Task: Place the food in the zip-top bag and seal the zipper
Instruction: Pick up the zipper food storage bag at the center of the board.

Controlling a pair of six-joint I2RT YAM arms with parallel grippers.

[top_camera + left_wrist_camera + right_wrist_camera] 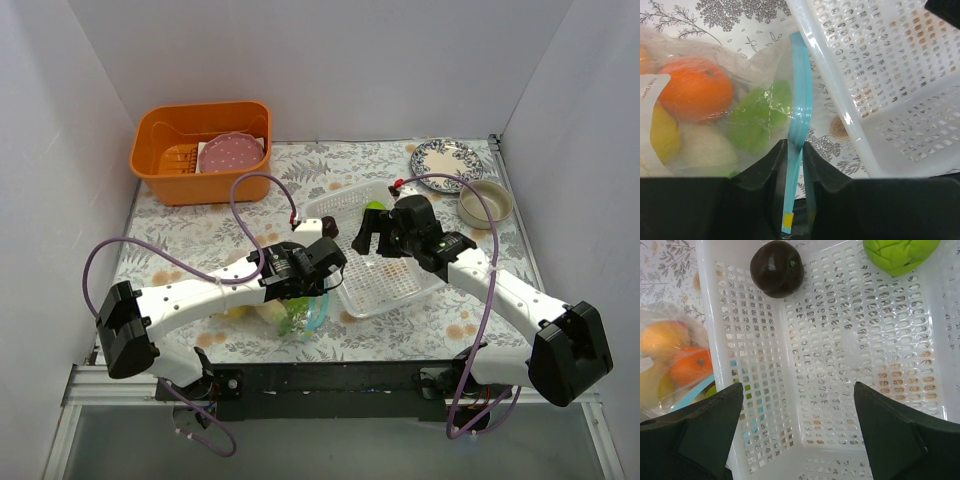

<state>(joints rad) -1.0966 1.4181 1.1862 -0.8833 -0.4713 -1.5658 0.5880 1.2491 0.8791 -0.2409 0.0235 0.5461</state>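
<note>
Looking down the left wrist camera, you have the left jaws drawn in to a narrow gap with the zipper [801,90] running up between the two dark fingers [760,170] – whether they actually pinch the teal strip, you cannot tell from here. The zip-top bag [765,65] lies on the patterned surface [730,20] just beside the near-left corner of the white mesh basket [840,365], its mouth turned toward the basket. Through the clear plastic you can see an orange piece [695,90], a green piece [760,117], a yellow piece [662,137] and a pale white one [705,150].

Your right jaws stand wide open over the basket and hold nothing – their fingers [705,430] frame the mesh floor from either side. Two pieces of food sit in the basket at its far end: a dark brown ball [777,267] and a lumpy green fruit [900,254], well apart from each other.
</note>
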